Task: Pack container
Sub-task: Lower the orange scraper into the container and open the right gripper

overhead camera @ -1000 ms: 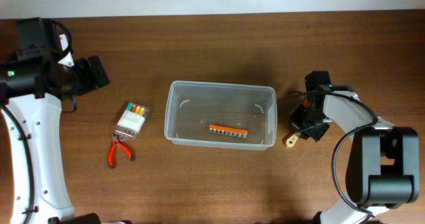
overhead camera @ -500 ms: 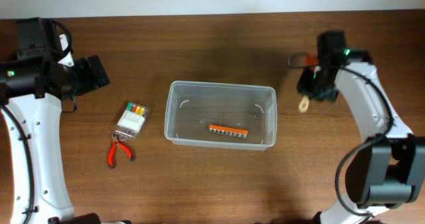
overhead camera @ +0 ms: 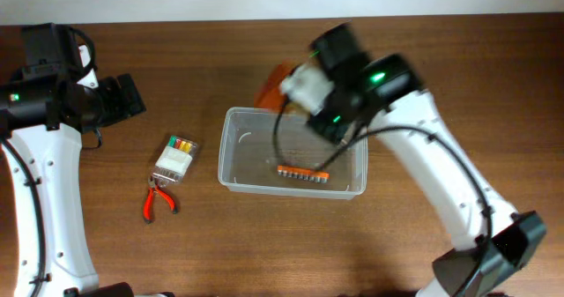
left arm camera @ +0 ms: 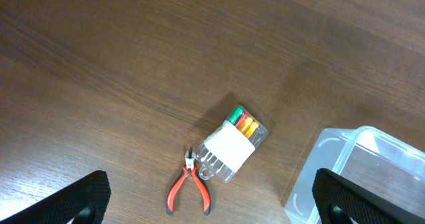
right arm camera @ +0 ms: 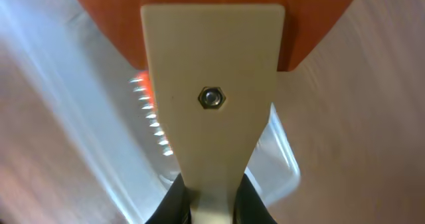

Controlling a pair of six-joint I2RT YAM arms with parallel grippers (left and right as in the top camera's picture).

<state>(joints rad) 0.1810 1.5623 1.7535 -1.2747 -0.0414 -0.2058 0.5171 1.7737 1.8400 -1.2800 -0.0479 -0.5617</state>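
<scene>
Container (overhead camera: 231,147) is sitting mid-table (overhead camera: 397,244), clear tub, long side running left-right, and its near corner is showing at the lower right of the left wrist view (left arm camera: 332,164). An orange strip (overhead camera: 302,172) with a row of small metal pieces along one edge is lying inside it on the floor, toward the front wall. Right arm is reaching across above the tub, motion-blurred. Right gripper (right arm camera: 211,207) is pinched tight on the pale wooden handle of a scraper (right arm camera: 212,64), fingers (right arm camera: 174,207) pressing on both sides of the narrow handle end; a hex bolt is showing in the handle and an orange blade is spreading past it. From overhead the blade (overhead camera: 271,87) is poking out just past the tub's far rim; height above it cannot be told. Left gripper (overhead camera: 122,99) is hanging over the table well left of the tub, fingers (left arm camera: 83,197) spread wide apart, gripping nothing. Marker pack (left arm camera: 232,144) is lying left of the tub, pliers (left arm camera: 189,187) with red handles just beside the pack on its near side, both apart from the tub.
</scene>
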